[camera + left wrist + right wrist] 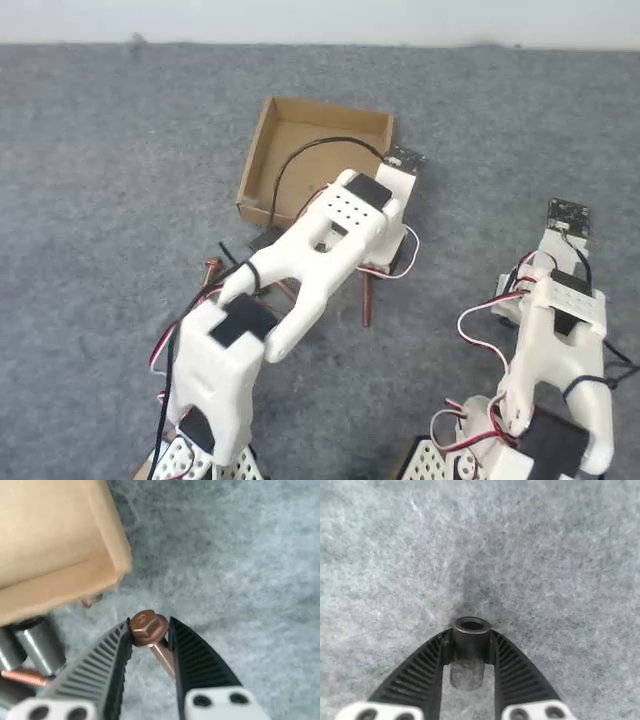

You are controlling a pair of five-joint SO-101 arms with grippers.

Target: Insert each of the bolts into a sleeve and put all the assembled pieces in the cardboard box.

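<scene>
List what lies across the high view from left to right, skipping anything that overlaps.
Loose bolt → second bolt → right arm.

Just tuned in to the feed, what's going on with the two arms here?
The left pincer is shut on a copper bolt, gripping it at the head end, close beside the cardboard box. The right pincer holds a dark sleeve, its open bore showing, over the grey carpet. Bolt and sleeve are not yet joined. Spare sleeves and another bolt lie by the box.
</scene>
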